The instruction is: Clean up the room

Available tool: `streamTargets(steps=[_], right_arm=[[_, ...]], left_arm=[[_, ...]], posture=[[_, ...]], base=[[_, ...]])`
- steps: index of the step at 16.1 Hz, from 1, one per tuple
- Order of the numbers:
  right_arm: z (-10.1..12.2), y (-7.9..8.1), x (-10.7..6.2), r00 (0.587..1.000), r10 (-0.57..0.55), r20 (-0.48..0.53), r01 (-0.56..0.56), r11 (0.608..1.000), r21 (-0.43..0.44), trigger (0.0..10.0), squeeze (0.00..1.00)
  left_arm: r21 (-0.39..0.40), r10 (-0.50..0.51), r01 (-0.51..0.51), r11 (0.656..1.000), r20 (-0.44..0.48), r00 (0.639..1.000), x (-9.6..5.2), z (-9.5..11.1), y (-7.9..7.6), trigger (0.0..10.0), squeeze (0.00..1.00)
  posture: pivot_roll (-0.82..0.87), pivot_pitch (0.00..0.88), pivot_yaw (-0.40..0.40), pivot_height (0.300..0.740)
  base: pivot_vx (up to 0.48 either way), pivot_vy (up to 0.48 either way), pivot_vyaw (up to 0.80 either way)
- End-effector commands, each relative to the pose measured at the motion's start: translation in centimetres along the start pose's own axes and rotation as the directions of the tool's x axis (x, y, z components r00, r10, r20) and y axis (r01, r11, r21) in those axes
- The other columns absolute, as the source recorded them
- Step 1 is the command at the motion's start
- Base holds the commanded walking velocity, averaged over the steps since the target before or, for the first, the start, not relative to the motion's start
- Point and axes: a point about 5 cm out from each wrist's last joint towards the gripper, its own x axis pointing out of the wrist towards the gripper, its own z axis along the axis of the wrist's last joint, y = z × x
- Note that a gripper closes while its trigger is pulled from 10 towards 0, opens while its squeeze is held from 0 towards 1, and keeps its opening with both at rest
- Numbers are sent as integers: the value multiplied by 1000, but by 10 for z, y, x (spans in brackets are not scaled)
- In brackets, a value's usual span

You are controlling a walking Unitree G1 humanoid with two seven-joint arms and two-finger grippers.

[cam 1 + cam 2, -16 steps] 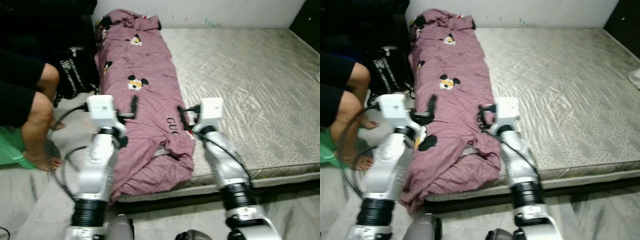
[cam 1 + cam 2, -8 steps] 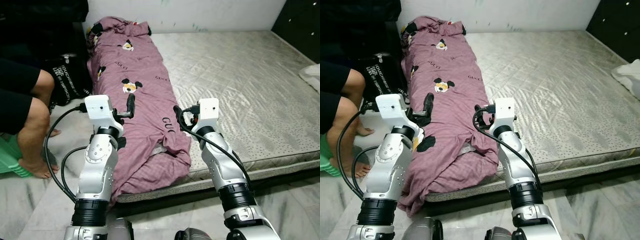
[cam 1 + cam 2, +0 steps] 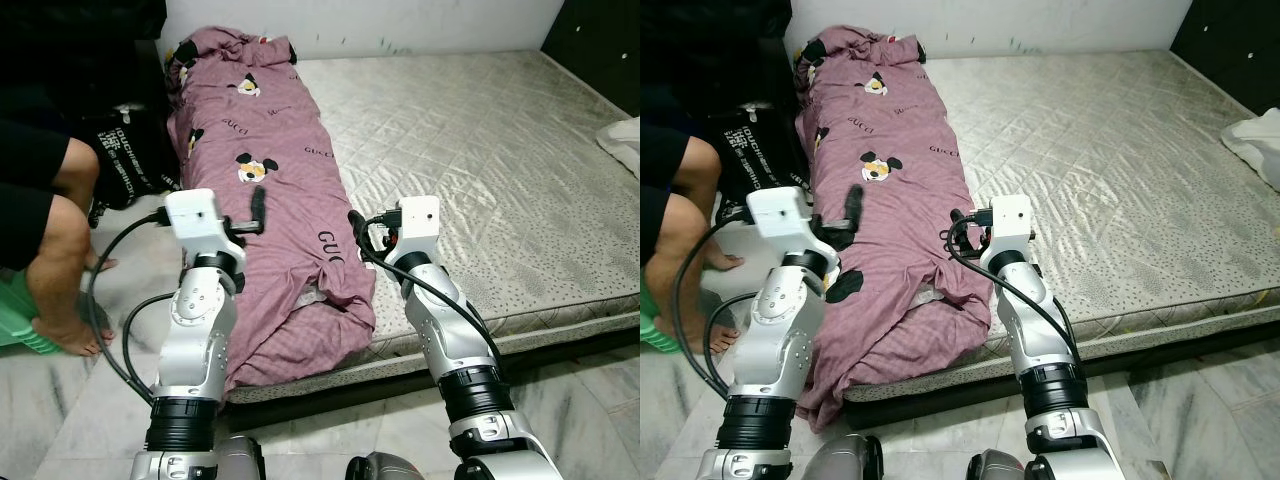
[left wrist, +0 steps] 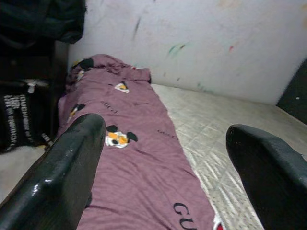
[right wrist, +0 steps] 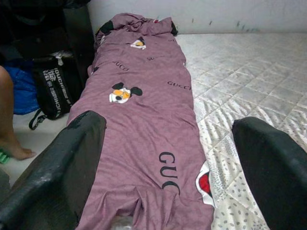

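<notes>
A mauve blanket (image 3: pixel 280 190) printed with cartoon mice and letters lies lengthwise along the left side of a bare grey quilted mattress (image 3: pixel 480 160). Its near end is bunched and hangs over the mattress's front edge. My left gripper (image 3: pixel 258 207) hovers over the blanket's left part, open, with nothing between its fingers (image 4: pixel 62 177). Over the blanket's right edge near the front, my right gripper (image 3: pixel 356 236) is open and empty too, its fingers (image 5: pixel 57 167) wide apart above the lettering.
A person's bare leg (image 3: pixel 50 250) and a green stool (image 3: pixel 15 320) are on the floor at the left, beside a black bag (image 3: pixel 125 160). A white cloth (image 3: pixel 622 135) lies at the mattress's right edge. A dark headboard (image 3: pixel 600 40) stands at the back right.
The camera has shifted, so the whole scene sits a little differently and is sharper. Both arms keep the same pose over the blanket, fingers open.
</notes>
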Motion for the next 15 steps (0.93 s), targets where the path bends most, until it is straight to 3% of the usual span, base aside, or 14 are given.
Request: streamTargets(steps=[1,4,5,6,8,9,11,15], right_arm=[[3,-2,0,1000,-2,10,2,1000,-2,10000,0],[4,-2,0,1000,2,14,-2,1000,-1,10000,0],[10,-2,-3,998,1,68,0,1000,-10,10000,0],[13,-4,-4,996,-12,91,14,1000,-15,10000,0],[16,-5,-5,993,-20,118,24,999,-39,10000,0],[19,-7,-7,990,-22,138,31,998,-63,10000,0],[18,-13,-11,989,-39,141,49,997,-67,10000,0],[16,-13,-12,989,-48,141,58,996,-65,10000,0]], left_arm=[[1,19,-19,1000,-2,1000,2,0,1,10000,0],[9,53,-53,999,2,999,2,1,5,10000,0],[80,201,-200,977,-6,980,-6,5,33,10000,0],[119,243,-241,963,-6,970,-12,5,43,10000,0],[162,244,-239,957,-8,970,-24,2,56,10000,0],[193,247,-242,951,-5,969,-34,-1,72,10000,0],[181,267,-262,948,-1,964,-36,-2,83,10000,0],[152,222,-214,965,-37,974,-30,-8,68,10000,0]], posture=[[40,26,-54,740],[39,26,-54,740],[37,27,-53,740],[37,27,-53,740],[48,30,-50,740],[51,31,-49,740],[54,34,-49,740],[47,32,-43,740]], base=[[0,0,0],[0,0,0],[0,0,0],[0,0,0],[0,0,0],[0,0,0],[0,0,0],[0,0,0]])
